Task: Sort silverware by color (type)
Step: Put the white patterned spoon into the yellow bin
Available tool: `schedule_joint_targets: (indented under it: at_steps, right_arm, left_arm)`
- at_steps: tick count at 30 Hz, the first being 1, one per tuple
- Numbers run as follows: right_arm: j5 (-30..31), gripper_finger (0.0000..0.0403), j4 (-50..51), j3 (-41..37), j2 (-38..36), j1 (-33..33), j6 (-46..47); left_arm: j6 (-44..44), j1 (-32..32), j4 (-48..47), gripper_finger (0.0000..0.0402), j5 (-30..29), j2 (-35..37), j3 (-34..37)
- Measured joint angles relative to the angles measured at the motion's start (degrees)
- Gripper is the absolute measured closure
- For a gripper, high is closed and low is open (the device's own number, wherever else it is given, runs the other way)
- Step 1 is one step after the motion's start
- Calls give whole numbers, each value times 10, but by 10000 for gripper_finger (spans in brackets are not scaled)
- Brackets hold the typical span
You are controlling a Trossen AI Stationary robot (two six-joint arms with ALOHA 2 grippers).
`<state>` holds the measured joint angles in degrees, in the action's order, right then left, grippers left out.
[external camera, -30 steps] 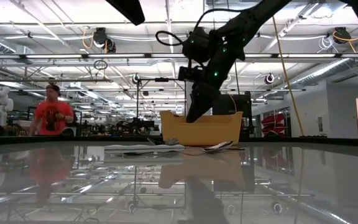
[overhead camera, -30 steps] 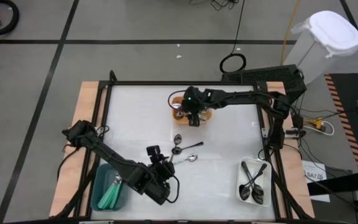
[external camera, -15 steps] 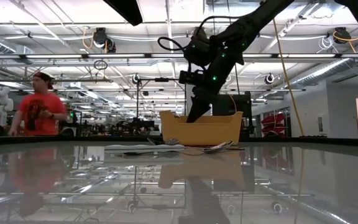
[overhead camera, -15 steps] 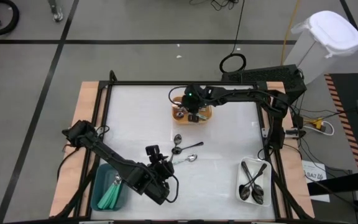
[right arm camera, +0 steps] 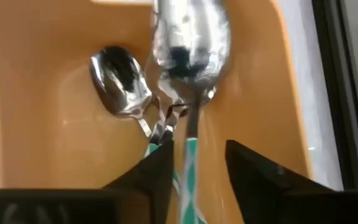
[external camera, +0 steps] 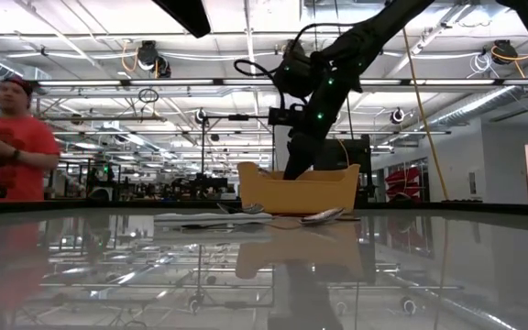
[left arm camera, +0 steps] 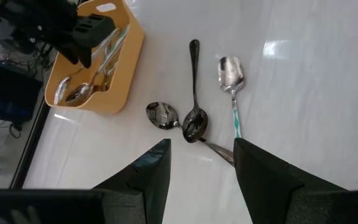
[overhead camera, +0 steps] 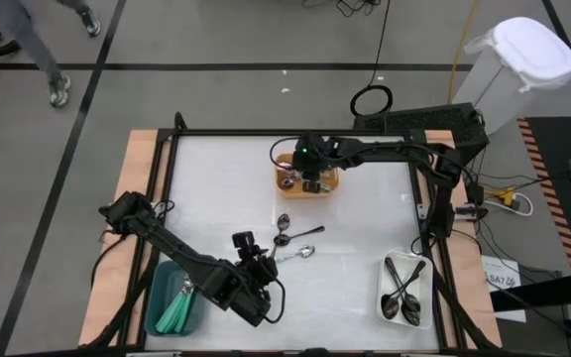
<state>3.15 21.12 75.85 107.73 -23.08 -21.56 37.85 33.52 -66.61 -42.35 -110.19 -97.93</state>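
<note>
The right gripper hangs over the rectangular orange plastic tray, its fingers spread around a teal-handled spoon whose bowl lies in the tray beside other silver-bowled spoons. Whether the fingers touch it, I cannot tell. Three loose spoons lie on the white tabletop just nearer than the tray. The left gripper waits nearer than them, fingers parted and empty. Black spoons fill a white tray, well apart from the orange one.
</note>
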Motion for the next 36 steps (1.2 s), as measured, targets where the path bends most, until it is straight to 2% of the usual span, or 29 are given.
schedule_joint_targets:
  at_steps: [4, 8, 12, 20, 23, 28, 32, 36]
  right_arm:
    - [-1, 230, -15, 0, 14, -2, 2]
    - [-1, 227, -31, 0, 30, -2, 0]
    - [4, 259, -33, 0, 38, -2, -2]
    - [13, 381, -23, 1, 31, -2, -4]
    - [13, 382, -7, 1, 23, -1, -4]
    - [13, 362, 17, 1, 11, 1, -2]
    - [11, 376, 41, 2, -5, 2, -2]
    - [-18, 381, 49, 2, -22, 2, 8]
  left_arm:
    - [0, 0, 2, 227, 0, 0, 0]
    - [1, 0, 3, 227, 0, 0, 0]
    - [1, 0, 4, 227, 0, 0, 0]
    - [0, -1, 4, 227, 0, 0, 0]
    - [0, -1, 4, 227, 0, 0, 0]
    - [0, -2, 6, 227, 0, 0, 0]
    - [0, -2, 7, 227, 0, 0, 0]
    - [-1, -4, 8, 227, 0, 0, 1]
